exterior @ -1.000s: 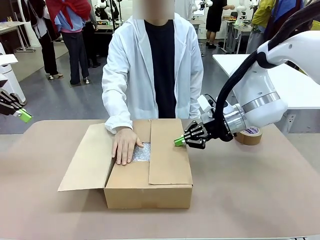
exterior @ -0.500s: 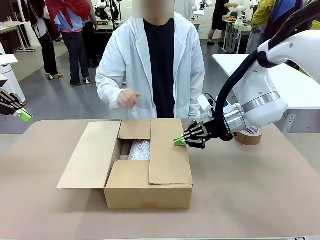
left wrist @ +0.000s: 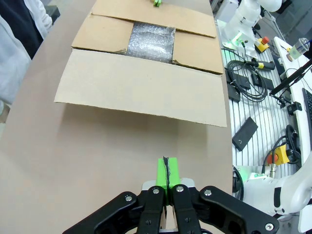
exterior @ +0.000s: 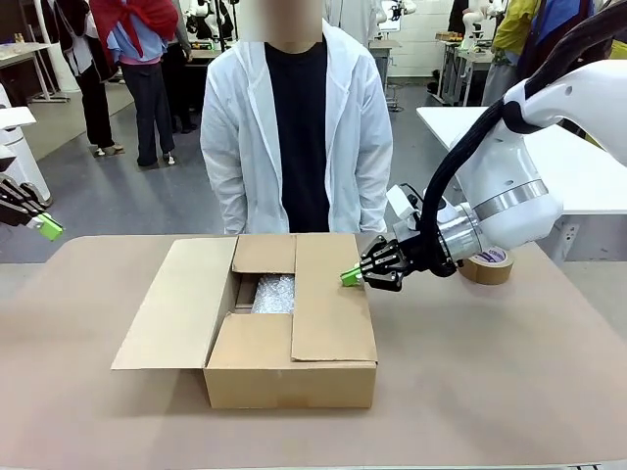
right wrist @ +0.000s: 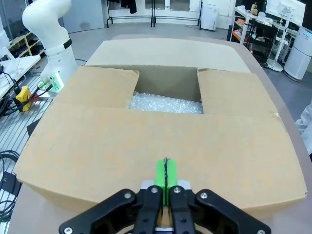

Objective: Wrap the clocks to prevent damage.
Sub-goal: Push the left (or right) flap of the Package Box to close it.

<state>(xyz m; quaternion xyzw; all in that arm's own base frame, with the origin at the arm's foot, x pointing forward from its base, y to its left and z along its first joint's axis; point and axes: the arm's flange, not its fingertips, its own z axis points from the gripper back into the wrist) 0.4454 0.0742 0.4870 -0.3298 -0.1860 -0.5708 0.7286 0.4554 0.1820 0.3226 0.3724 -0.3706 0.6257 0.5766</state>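
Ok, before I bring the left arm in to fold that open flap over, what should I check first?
1. Load inside: ok. The bubble-wrapped bundle lies in the carton, seen between the flaps.
2. Person clear: ok. Standing back, no hand over the carton.
3. Left claw free: ok. Shut, holding nothing, off to the table's left side.
4. Left flap closed: not ok. It lies spread open.
5. Right flap down: ok. Folded flat over the top.
6. Right claw pinning that flap: cannot tell. Shut tip at its far edge, contact unclear.
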